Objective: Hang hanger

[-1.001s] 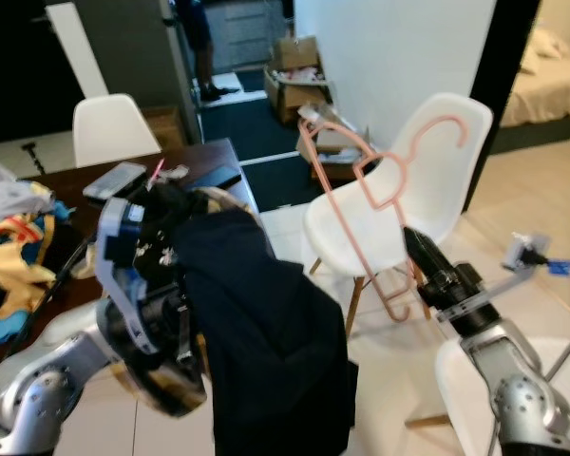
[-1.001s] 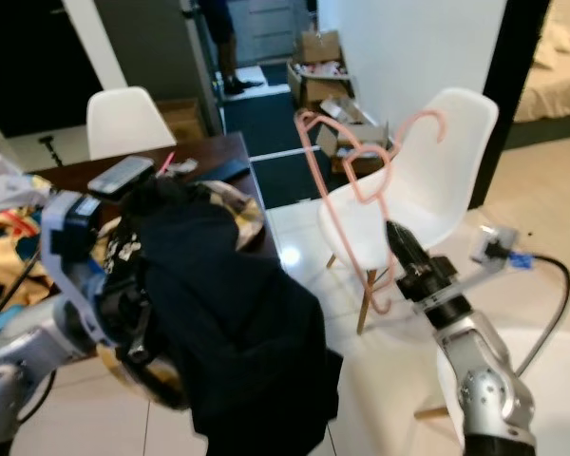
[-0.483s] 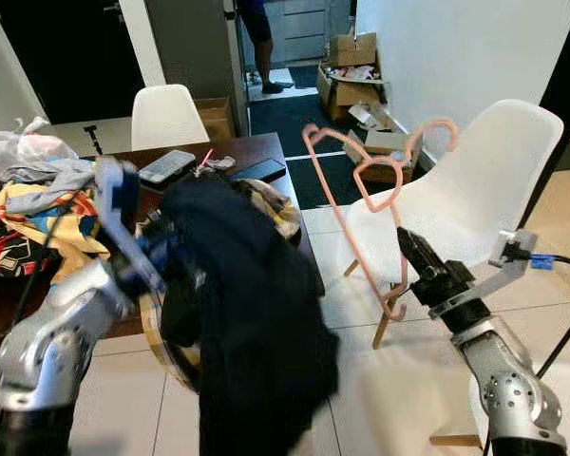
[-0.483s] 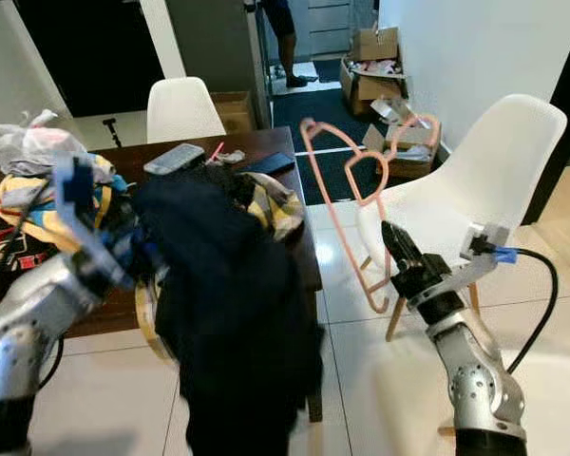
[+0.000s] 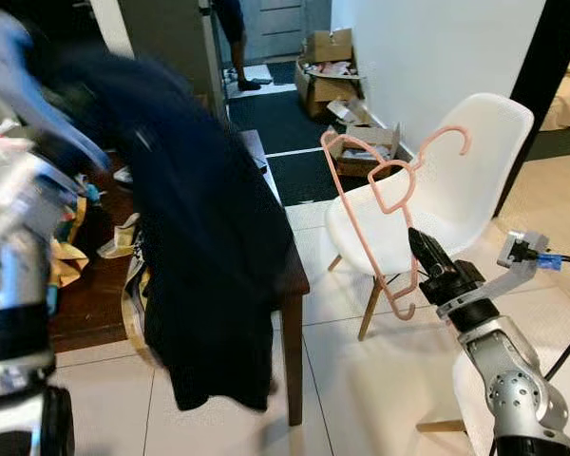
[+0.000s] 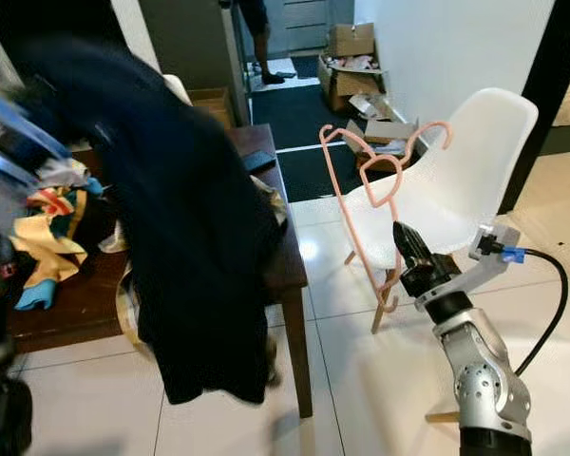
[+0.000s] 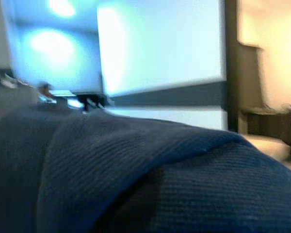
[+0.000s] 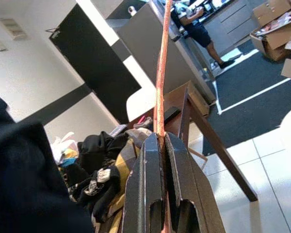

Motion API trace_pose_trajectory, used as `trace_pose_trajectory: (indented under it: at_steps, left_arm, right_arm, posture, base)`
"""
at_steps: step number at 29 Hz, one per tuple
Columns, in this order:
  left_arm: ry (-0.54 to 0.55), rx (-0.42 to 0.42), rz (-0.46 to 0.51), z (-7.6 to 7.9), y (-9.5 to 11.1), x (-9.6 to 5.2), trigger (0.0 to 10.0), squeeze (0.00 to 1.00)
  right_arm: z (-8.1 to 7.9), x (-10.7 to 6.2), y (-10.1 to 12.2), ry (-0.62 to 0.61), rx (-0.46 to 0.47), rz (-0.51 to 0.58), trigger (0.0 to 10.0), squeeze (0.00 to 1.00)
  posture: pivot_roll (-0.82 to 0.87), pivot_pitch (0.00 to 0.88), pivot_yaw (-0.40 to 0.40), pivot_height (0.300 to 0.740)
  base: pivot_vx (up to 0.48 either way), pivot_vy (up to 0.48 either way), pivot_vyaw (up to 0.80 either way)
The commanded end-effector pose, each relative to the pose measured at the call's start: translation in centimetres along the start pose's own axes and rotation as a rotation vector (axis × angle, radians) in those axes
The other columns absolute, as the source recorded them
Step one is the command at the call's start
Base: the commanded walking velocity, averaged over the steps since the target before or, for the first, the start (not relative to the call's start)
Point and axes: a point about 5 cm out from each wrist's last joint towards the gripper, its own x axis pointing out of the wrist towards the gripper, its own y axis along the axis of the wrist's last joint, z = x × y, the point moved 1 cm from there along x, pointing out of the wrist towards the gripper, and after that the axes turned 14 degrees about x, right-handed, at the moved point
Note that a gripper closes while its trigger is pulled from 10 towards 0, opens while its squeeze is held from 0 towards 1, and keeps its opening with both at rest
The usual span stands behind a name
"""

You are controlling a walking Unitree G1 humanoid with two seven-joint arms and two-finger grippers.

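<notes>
1. Pink plastic, thin and curved: the clothes hanger (image 5: 380, 214) stands upright in the air in front of the white moulded chair (image 5: 456, 180), hook at the top, one of its side bars clamped between the black fingers of the right tool (image 5: 420, 249).
2. Dark navy knitted garment (image 5: 195, 247) hangs in a long, blurred drape from the raised left arm over the dark wooden surface (image 6: 266, 275); whether the left tool is clenched on it I cannot tell.
3. My judgement: the carrying step is under way, with nothing yet hung; no rail or hook is in view.
4. Next calls for getting the garment onto the hanger.
5. Open tiled floor (image 5: 361, 380) lies between surface corner and chair.
6. Risks: hook snagging the chair back, garment sweeping the coloured clothes (image 6: 47, 237).
</notes>
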Motion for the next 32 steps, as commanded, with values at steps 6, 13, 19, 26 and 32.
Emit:
trace_pose_trajectory:
  at_steps: [6, 13, 19, 26, 32]
  left_arm:
    - [0.2, 0.146, 0.01, -3.7, 1.7, 0.4, 10.0, 0.0]
    - [0.419, 0.249, -0.142, -8.0, -0.5, -1.0, 10.0, 0.0]
    - [0.47, 0.212, -0.22, -9.5, -2.6, -1.5, 10.0, 0.0]
    - [0.461, 0.207, -0.272, -9.8, -4.0, -1.3, 10.0, 0.0]
    - [0.392, 0.064, -0.399, -7.8, -8.3, 0.2, 10.0, 0.0]
  right_arm:
    - [0.0, 0.2, -0.5, -0.007, -0.003, -0.007, 10.0, 0.0]
    - [0.1, 0.3, -0.6, -0.017, -0.008, -0.009, 10.0, 0.0]
    - [0.2, 0.3, -0.6, -0.032, -0.021, -0.012, 10.0, 0.0]
    - [0.5, 0.2, -0.6, -0.058, -0.038, -0.012, 10.0, 0.0]
    - [0.7, -1.1, 0.1, -0.121, -0.09, -0.012, 10.0, 0.0]
  posture:
    - [-0.11, 0.0, 0.054, 0.71]
    - [-0.11, 0.0, 0.054, 0.71]
    - [-0.11, 0.0, 0.053, 0.71]
    - [-0.12, 0.0, 0.057, 0.71]
    - [-0.17, 0.041, 0.056, 0.71]
  base:
    - [0.0, 0.0, 0.0]
    - [0.0, 0.0, 0.0]
    - [0.0, 0.0, 0.0]
    - [0.0, 0.0, 0.0]
    - [0.0, 0.0, 0.0]
